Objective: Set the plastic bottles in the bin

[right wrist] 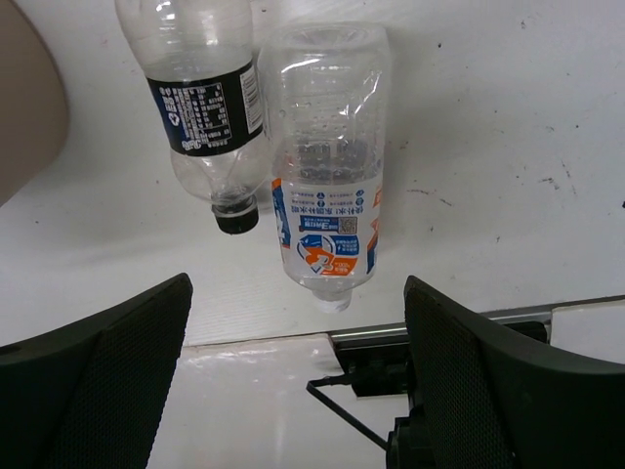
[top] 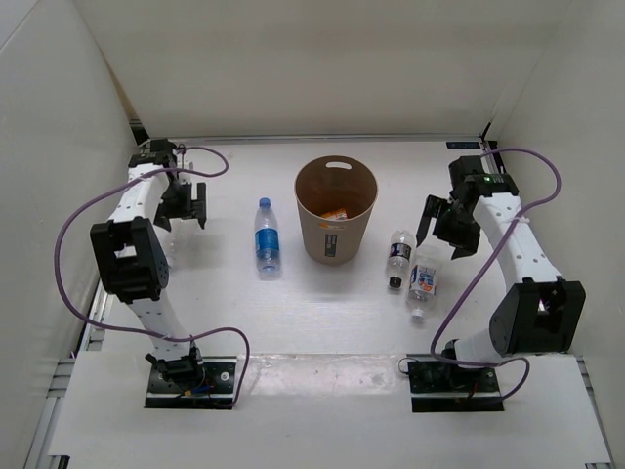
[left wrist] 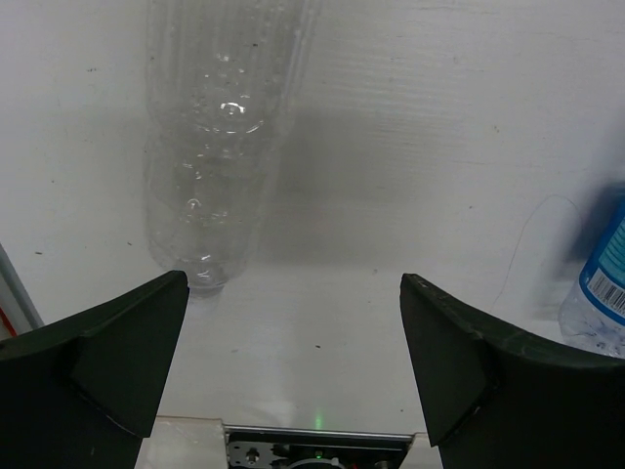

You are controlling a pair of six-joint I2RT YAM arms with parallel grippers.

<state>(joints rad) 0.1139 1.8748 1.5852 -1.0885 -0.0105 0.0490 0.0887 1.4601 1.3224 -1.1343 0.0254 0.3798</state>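
Plastic bottles: four lie on their sides on the white bench [top: 322, 318], none yet in the bin [top: 312, 239]; two are right of it and two left.
White-and-orange bottle [right wrist: 327, 195]: nearest the arm bases, right of the bin. Thin, clear, ribbed plastic with a glossy printed label, pale cap toward the near edge.
Dark-label bottle [right wrist: 200, 107]: alongside it on the bin's side, touching or all but. Crinkled clear walls, black cap pointing the same way.
Right pincer [right wrist: 298, 371]: spread wide and holding nothing, hanging over that pair right of the bin. The gap looks set to take one rounded body across its width, but the pair lies so close that a finger may nudge the second bottle.
Blue-label bottle [top: 266, 236]: left of the bin and apart from it, blue cap pointing away from the bases. A smooth cylinder, likely to roll if pushed.
Bin: upright between the two arms, seemingly so that either can reach its open mouth. Round, tapered, matte tan-brown, with a handle slot at the far rim and a small label on the near wall. Something orange shows inside, not identifiable.
Left pincer [left wrist: 293, 371]: spread wide and empty, further left of the bin than the blue-label bottle.
Unlabelled bottle [left wrist: 210, 147]: seen clearly only from the left wrist, lying ahead of that pincer. Clear and ribbed, flecked with droplets. Its place is left of the bin.
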